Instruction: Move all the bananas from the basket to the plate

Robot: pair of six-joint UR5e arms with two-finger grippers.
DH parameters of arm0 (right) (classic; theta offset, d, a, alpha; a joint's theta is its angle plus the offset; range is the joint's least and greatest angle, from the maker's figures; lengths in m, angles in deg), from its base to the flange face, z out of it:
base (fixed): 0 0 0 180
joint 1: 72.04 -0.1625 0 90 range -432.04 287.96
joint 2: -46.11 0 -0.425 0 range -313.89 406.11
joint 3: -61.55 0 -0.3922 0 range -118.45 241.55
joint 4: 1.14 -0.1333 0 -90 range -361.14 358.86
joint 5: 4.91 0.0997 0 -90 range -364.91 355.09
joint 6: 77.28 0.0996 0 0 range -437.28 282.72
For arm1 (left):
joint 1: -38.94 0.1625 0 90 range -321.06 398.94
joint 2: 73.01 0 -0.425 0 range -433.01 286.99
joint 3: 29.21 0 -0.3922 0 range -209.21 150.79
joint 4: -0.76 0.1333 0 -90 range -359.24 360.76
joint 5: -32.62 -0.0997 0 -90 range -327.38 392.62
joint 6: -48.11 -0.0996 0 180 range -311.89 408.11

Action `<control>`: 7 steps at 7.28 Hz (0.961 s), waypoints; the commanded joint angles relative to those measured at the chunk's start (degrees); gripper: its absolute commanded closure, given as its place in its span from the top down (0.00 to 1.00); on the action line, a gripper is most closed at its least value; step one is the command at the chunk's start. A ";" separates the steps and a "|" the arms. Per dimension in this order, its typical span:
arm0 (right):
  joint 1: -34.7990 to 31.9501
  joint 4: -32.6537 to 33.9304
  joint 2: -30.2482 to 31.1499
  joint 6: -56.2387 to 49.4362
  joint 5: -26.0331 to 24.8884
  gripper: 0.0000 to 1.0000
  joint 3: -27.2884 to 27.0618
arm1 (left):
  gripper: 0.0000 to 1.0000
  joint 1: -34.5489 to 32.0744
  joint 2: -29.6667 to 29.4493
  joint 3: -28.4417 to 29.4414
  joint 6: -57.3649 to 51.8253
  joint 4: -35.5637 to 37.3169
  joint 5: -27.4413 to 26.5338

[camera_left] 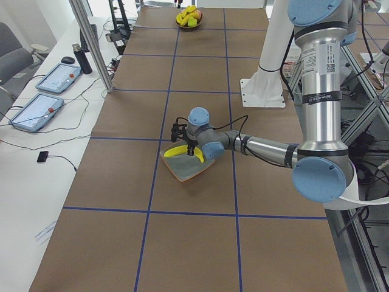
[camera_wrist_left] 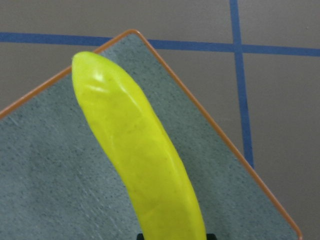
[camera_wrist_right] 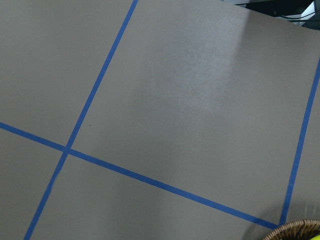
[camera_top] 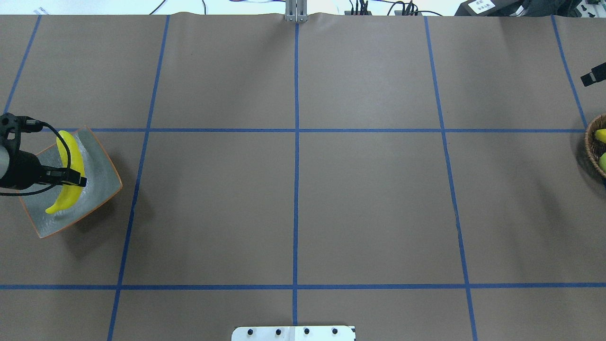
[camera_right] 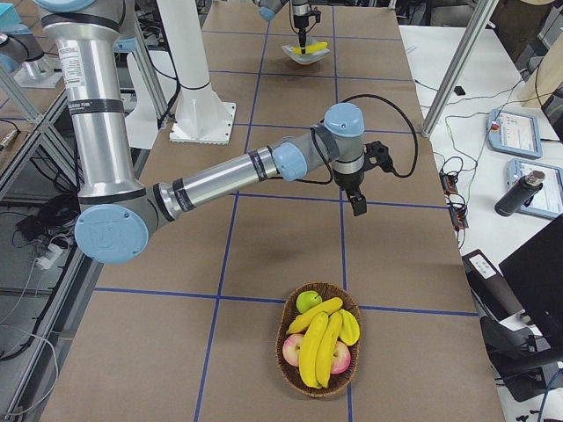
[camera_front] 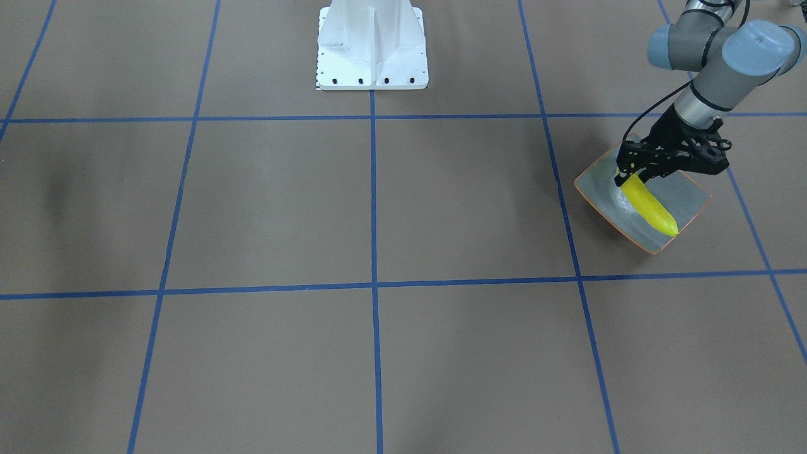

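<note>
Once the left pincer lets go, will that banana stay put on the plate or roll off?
Probably stays: the plate has upcurved sides that should cradle the banana. Its curve makes rolling unlikely, though it may rock. The plate looks glossy, so a short slide is possible.

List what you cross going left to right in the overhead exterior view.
plate with the banana on it → white robot base at the bottom edge → basket at the right edge.
</note>
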 commanded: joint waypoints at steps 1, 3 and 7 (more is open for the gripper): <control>-0.09 0.00 0.09 -0.07 0.25 1.00 -0.02 | 1.00 -0.10 -0.15 -0.07 -2.63 -0.11 -1.38; -0.09 0.00 0.61 -0.07 -0.09 1.00 0.06 | 1.00 -4.38 -0.15 -0.94 -6.93 -0.02 0.36; -4.81 -0.18 2.81 -15.82 -0.54 1.00 7.41 | 1.00 -13.64 -0.67 -1.74 -12.84 -0.02 9.42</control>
